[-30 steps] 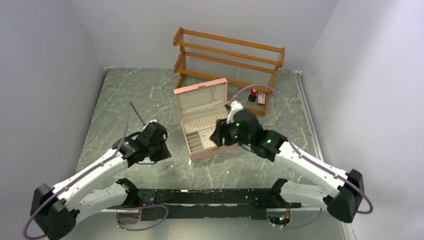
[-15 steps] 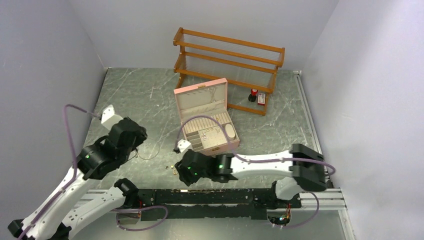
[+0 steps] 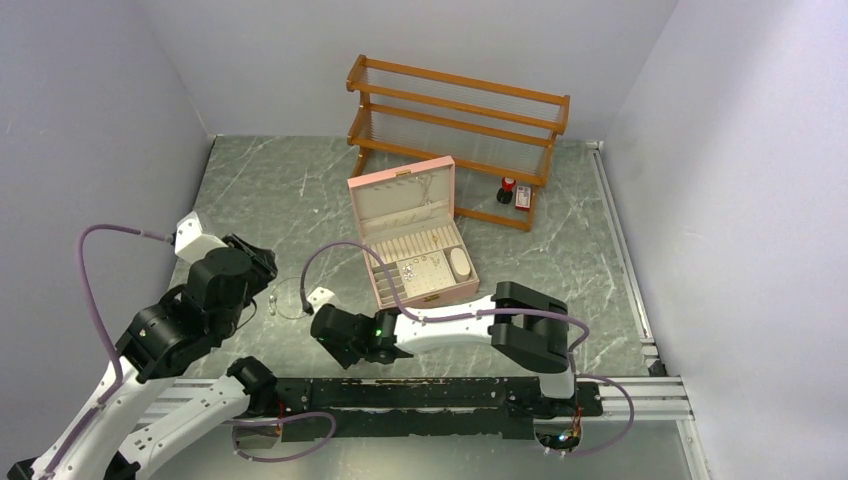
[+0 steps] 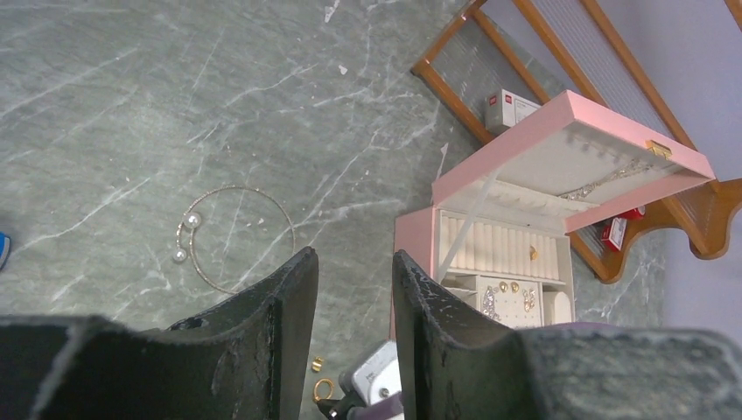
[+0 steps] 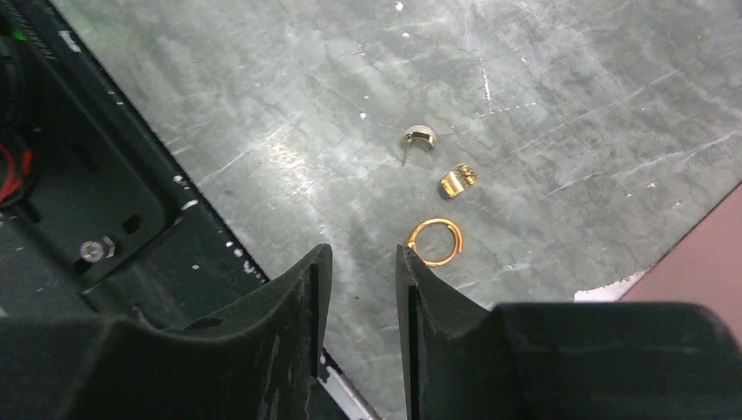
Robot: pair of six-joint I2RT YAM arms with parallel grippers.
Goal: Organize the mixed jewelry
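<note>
- Top external view: the left end effector (image 3: 258,296) hangs over the grey marbled counter (image 3: 260,190) at the left, just beside a thin silvery necklace loop (image 3: 290,298). The right end effector (image 3: 330,335) reaches across low by the black rail (image 3: 430,392) at the near edge, and its body hides the counter under it.
- Right wrist view: the right end effector's fingers (image 5: 306,297) are a little spread, with nothing between them. A gold ring (image 5: 435,241) lies flat just beside one fingertip. A gold clip-like bit (image 5: 458,180) and a small curved earring (image 5: 421,136) lie beyond it, each apart from the others.
- Left wrist view: the left end effector's fingers (image 4: 280,324) are also slightly spread and empty. They block the lower frame. The necklace loop, with two pearl-like beads, lies flat just beyond one finger, apart from it.
- Between those fingers the gold ring and one tiny gold bit show beside the white part of the right wrist.
- An open pink jewelry box (image 3: 400,195) stands further back with its lid upright. Small earrings (image 4: 507,293) sit in its front compartments.
- Behind it stands a wooden rack (image 3: 455,100), with a red-and-black bottle (image 3: 508,187) and a small white carton (image 3: 523,197) at its foot.
</note>
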